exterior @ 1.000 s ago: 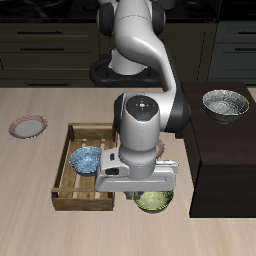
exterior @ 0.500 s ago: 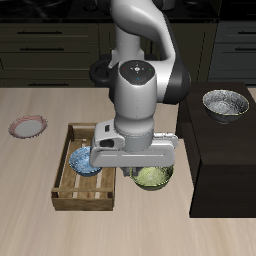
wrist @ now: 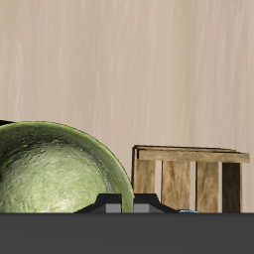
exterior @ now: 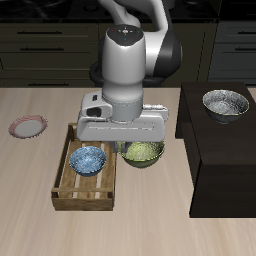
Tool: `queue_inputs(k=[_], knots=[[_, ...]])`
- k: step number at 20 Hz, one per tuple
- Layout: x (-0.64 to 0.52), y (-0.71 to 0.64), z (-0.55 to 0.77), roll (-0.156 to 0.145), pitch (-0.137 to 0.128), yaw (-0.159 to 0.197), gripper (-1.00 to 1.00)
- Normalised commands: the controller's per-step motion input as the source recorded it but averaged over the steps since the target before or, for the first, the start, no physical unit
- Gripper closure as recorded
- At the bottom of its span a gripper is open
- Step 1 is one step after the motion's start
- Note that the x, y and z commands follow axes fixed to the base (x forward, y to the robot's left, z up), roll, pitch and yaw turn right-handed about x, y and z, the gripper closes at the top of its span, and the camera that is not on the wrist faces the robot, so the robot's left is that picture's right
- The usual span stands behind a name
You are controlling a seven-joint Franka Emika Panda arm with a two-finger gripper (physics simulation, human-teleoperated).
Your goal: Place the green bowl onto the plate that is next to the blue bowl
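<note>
The green bowl hangs just under the wide grey hand, and my gripper is shut on its rim. It is held above the table beside the wooden crate. The wrist view shows the green bowl close up, with its pale mottled inside, and the wooden crate beside it. The blue bowl sits inside the crate. A small plate with a pinkish rim lies on the table beyond the crate's far side, apart from it. The fingertips themselves show at the bottom of the wrist view.
A silvery-grey bowl rests on a dark raised block on the side of the green bowl away from the crate. Dark cabinets line the back.
The arm has risen and moved back from the table's front edge, carrying the green bowl up and toward the crate. The blue bowl, earlier partly covered by the hand, now shows fully.
</note>
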Motion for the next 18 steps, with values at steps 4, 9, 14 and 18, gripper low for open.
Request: queue_inputs(k=[4,9,14,18], knots=[[-0.26,-0.36,0.28,-0.016,-0.048,-0.006,1.0],[-0.35,-0.46,0.38,-0.001,-0.045,-0.017,1.0],[-0.25,-0.31,0.19,-0.01,-0.031,-0.01,1.0],[-0.39,-0.31,0.17,0.013,-0.05,0.018,1.0]])
